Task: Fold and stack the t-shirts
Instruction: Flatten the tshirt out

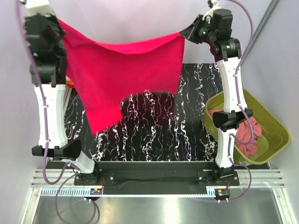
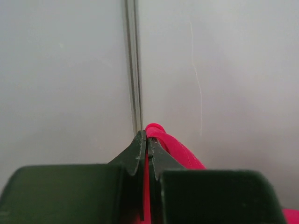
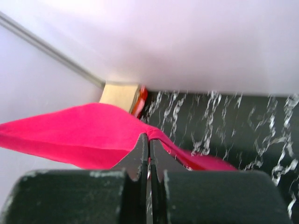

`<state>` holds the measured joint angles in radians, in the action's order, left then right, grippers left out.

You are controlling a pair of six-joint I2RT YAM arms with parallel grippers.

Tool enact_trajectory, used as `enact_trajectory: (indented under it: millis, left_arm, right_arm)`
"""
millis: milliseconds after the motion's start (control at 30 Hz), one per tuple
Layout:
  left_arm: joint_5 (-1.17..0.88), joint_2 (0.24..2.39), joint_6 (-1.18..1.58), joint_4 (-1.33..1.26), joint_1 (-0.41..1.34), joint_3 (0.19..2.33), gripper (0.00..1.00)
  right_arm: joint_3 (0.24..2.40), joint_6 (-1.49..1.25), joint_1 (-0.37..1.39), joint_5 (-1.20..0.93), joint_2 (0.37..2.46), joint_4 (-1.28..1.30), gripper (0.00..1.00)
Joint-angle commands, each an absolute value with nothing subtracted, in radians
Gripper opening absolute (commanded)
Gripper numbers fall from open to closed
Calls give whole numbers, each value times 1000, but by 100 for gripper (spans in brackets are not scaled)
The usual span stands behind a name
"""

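A bright crimson-pink t-shirt (image 1: 121, 74) hangs spread in the air between both arms, above the black marbled table (image 1: 154, 135). My left gripper (image 1: 60, 22) is shut on its left top corner; the pinched cloth (image 2: 170, 144) shows in the left wrist view between my jaws (image 2: 146, 140). My right gripper (image 1: 183, 33) is shut on the right top corner, and the shirt (image 3: 70, 135) drapes away to the left of my jaws (image 3: 149, 142). A dusty rose shirt (image 1: 247, 135) lies crumpled in the olive-green tub (image 1: 275, 126). Folded tan and orange-red squares (image 3: 126, 98) sit at the table's far left.
The olive-green tub stands at the right edge of the table beside the right arm. The grey back wall (image 2: 224, 70) is close behind both grippers. An orange edge (image 1: 70, 85) of the folded stack peeks out beside the left arm. The shirt's lower tip hangs near the table's left front.
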<state>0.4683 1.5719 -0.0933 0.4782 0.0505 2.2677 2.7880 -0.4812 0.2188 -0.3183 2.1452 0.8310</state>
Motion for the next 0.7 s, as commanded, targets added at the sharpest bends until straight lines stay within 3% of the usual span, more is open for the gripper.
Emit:
enact_trajectory:
  millis: [0,133,200,500,533,667]
  left_arm:
    - [365,1523,-37,336,2,2410,0]
    - [223,1491,-32,385,2,2401,0]
    - [175,1388,-20,388,2,2259,0]
    - [405,853,122,480,2,1344,0]
    - [396,816,144,480,2,1206,0]
    - [261,680,335,538,2,974,0]
  right_arm:
    - [2841,-449,187,-249,2054,678,0]
    - [2720,-425,181,-267,1999,681,0]
    - [2554,-419,179,-294,1935,681,0]
    - [1792,-419,193,-374,1684,646,0]
    - [1740,-413,198,-371,1666,643,0]
    - [1510,-382,218,-324,1605,638,0]
